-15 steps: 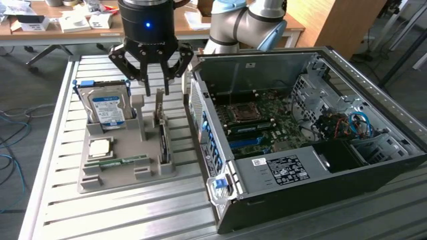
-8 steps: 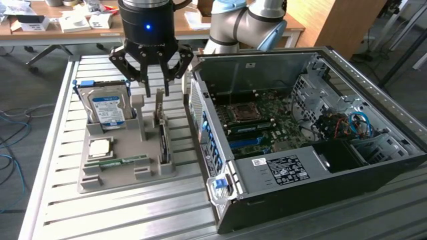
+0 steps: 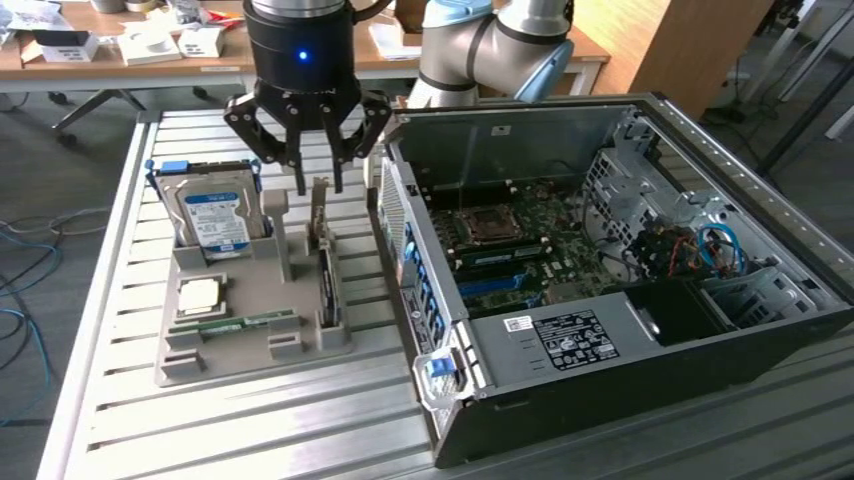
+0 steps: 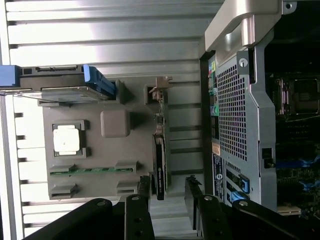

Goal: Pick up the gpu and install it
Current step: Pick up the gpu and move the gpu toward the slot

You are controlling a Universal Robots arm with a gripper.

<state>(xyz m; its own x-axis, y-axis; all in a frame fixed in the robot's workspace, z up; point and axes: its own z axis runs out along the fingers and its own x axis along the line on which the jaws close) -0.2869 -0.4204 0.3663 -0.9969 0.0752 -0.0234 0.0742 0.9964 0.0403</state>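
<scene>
Gripper point(image 3: 319, 185) open, empty — hovers over the gpu point(image 3: 326, 268), which stands on edge in the holder point(image 3: 200, 360) just below. Risk: off-centre descent — a finger strikes the card's top edge and tilts it.

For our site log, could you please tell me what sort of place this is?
Likely a robotics lab workcell: an open computer case lies on a slatted metal table, beside a grey parts fixture.

Ribbed brushed-metal desk point(image 3: 267, 420), matt grey plastic tray point(image 3: 227, 345), shiny metal hard drive point(image 3: 214, 215), perforated sheet-metal computer case point(image 4: 235, 110), glossy black hand point(image 3: 331, 185)
</scene>
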